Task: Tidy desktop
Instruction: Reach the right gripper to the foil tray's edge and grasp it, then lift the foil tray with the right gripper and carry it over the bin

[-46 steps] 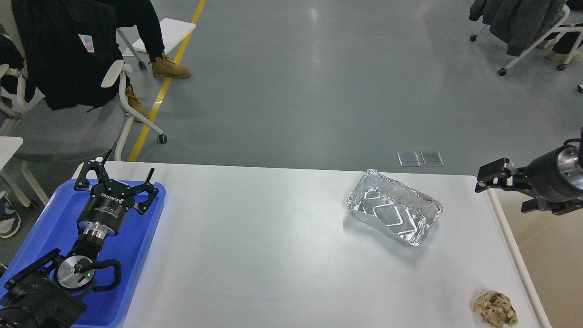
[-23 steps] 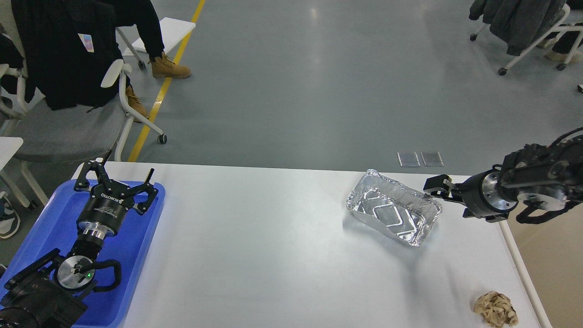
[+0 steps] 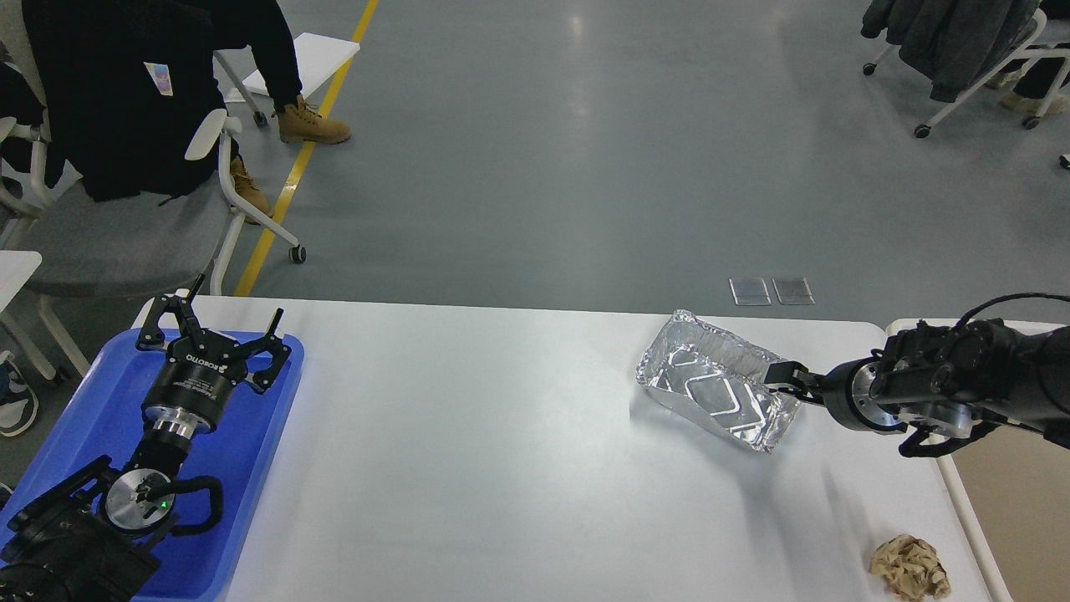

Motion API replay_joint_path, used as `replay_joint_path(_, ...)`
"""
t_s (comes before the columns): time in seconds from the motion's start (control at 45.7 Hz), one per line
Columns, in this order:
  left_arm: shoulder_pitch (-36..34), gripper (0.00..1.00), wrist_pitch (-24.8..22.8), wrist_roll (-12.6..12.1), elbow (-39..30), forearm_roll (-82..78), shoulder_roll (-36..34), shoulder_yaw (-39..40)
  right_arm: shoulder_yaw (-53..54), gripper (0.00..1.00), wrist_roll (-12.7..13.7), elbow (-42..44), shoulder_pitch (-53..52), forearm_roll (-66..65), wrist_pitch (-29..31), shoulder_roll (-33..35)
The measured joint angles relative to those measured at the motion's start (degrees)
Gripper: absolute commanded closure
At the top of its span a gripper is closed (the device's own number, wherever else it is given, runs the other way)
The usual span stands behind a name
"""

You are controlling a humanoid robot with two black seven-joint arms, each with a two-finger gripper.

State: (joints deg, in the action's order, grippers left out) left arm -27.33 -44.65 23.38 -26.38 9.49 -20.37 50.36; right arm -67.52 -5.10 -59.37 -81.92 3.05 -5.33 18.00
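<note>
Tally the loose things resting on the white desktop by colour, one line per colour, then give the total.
Silver: 1, the foil container
Blue: 1, the plastic tray
Tan: 1, the crumpled paper wad
Total: 3 on the desktop

The scene is bright and evenly lit from above. The grey floor [image 3: 585, 125] shows soft pale reflections of ceiling lamps. The foil container [image 3: 719, 391] gives strong glare and throws a faint shadow on the white desktop [image 3: 501, 435]. The picture is sharp, without visible blur.
</note>
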Motion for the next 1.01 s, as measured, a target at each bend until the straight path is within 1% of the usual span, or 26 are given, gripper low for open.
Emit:
replay_joint_path(0.175,0.00,0.01,0.00,0.00,0.00,0.00,-0.01,0.00,0.82,0.03,0.00,1.80,3.20,0.09,-4.04,-0.92)
replay_joint_path(0.263,0.00,0.01,0.00,0.00,0.00,0.00,-0.01,0.00,1.72,0.06,0.00,2.77,5.27,0.09,-6.25,-1.61)
replay_joint_path(0.591,0.00,0.01,0.00,0.00,0.00,0.00,-0.02,0.00,3.87,0.14,-0.07,5.40,9.37,-0.20,-10.13,-3.60)
replay_joint_path(0.7,0.00,0.01,0.00,0.00,0.00,0.00,-0.02,0.00,4.27,0.19,-0.08,6.45,10.72,-0.69,-11.42,-4.37)
replay_joint_path(0.744,0.00,0.01,0.00,0.00,0.00,0.00,-0.02,0.00,4.43,0.24,-0.08,6.84,11.23,-0.95,-11.99,-4.68)
replay_joint_path(0.788,0.00,0.01,0.00,0.00,0.00,0.00,-0.02,0.00,4.59,0.31,-0.10,7.26,11.82,-1.37,-12.67,-5.04)
replay_joint_path(0.875,0.00,0.01,0.00,0.00,0.00,0.00,-0.01,0.00,4.81,0.50,-0.13,7.95,12.81,-2.67,-13.74,-5.57)
replay_joint_path(0.897,0.00,0.01,0.00,0.00,0.00,0.00,-0.01,0.00,4.88,0.57,-0.14,8.11,13.14,-3.21,-14.00,-5.73)
replay_joint_path(0.941,0.00,0.01,0.00,0.00,0.01,0.00,-0.01,0.00,4.91,0.66,-0.14,8.22,13.36,-3.61,-14.18,-5.82)
replay_joint_path(0.963,0.00,0.01,0.00,0.00,0.01,0.00,-0.02,0.00,4.95,0.71,-0.14,8.38,13.59,-4.01,-14.34,-5.90)
replay_joint_path(1.007,0.00,0.01,0.00,0.00,0.01,0.00,-0.01,0.00,4.99,0.75,-0.15,8.51,13.95,-4.47,-14.47,-6.03)
